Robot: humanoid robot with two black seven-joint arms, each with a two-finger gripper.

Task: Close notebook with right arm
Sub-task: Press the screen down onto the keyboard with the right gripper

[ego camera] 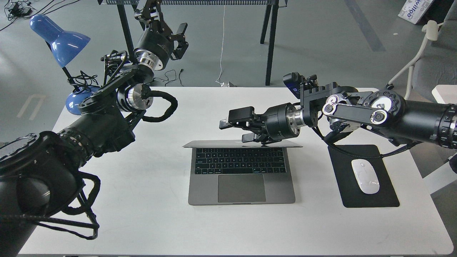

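The notebook (242,185) is a slim grey laptop in the middle of the white table (142,214). Its keys and trackpad show. Its lid (200,144) stands about upright, so I see it almost edge-on above the keys, and the screen is hidden. My right arm comes in from the right. Its gripper (234,130) is open, and its lower finger rests on the back of the lid near its top edge. My left gripper (181,36) is open and empty, held high past the table's far left edge, away from the notebook.
A black mouse pad (342,167) with a white mouse (365,176) lies right of the notebook, under my right forearm. A blue desk lamp (59,39) stands at the far left corner. A chair (428,53) stands off the table's right side.
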